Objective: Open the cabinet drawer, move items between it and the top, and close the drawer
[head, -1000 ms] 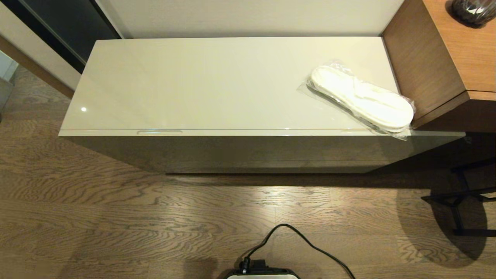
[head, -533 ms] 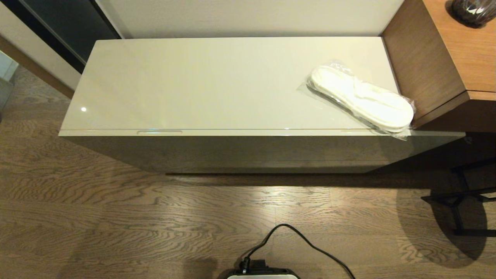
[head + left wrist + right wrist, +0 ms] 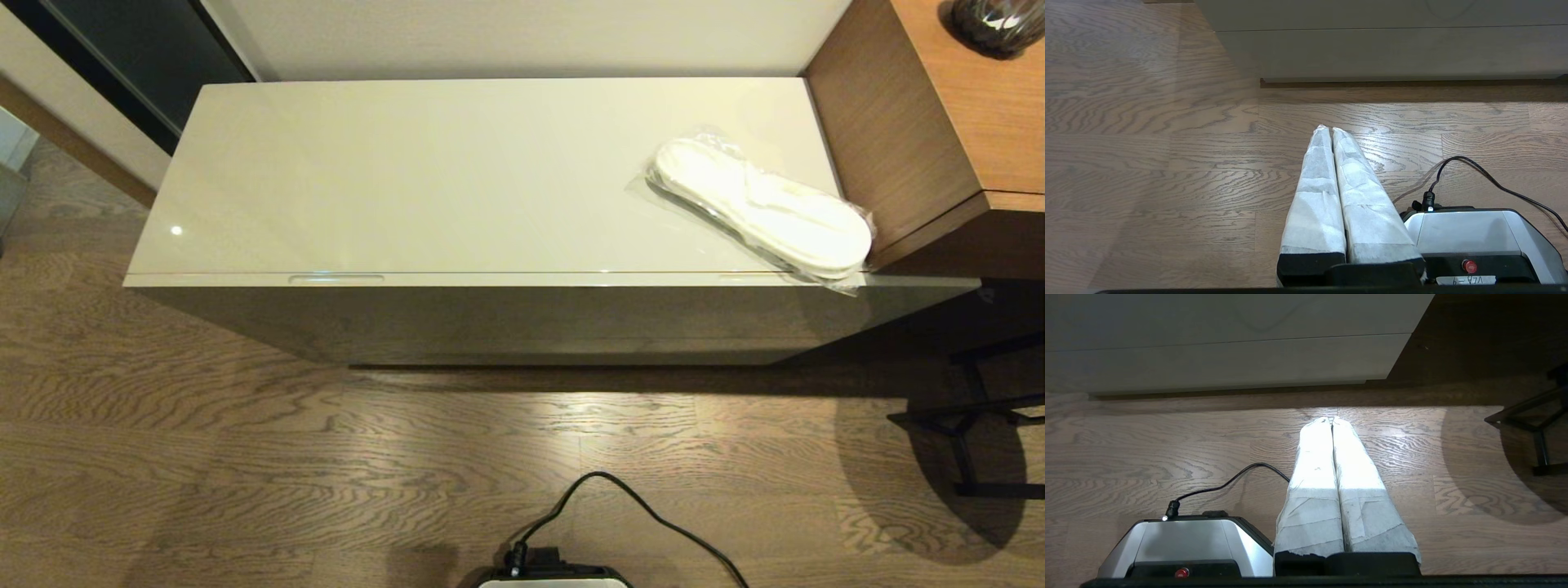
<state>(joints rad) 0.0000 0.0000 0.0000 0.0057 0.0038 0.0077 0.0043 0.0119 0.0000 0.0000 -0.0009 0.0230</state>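
The head view looks down on the long beige cabinet. Its top (image 3: 424,175) is shiny and flat. The slippers (image 3: 763,208) lie on the top near its right end, sealed in clear plastic. They sit at a slant, and one end of the pack pokes a little over the front edge. The drawer (image 3: 522,280) is closed, with two slot handles (image 3: 336,278) showing, near the left and right of its front edge. A brown wooden unit (image 3: 939,122) stands right beside the cabinet on the right, with a dark object (image 3: 996,23) on it. No arm shows in this view, only a bit of the robot's base (image 3: 555,578) and a black cable (image 3: 645,506) on the wood floor (image 3: 245,457).

The wrist views show what the head view does not. The left gripper (image 3: 1327,130) hangs low over the floor, well apart from the cabinet front (image 3: 1392,41). Its two white wrapped fingers (image 3: 1316,192) are pressed together and hold nothing. The right gripper (image 3: 1332,419) hangs the same way, fingers (image 3: 1359,490) pressed together with nothing between them. Both views show the base and cable next to the grippers. The right wrist view also shows a black frame (image 3: 1535,428) on the floor. Neither wrist view shows the slippers or the top.
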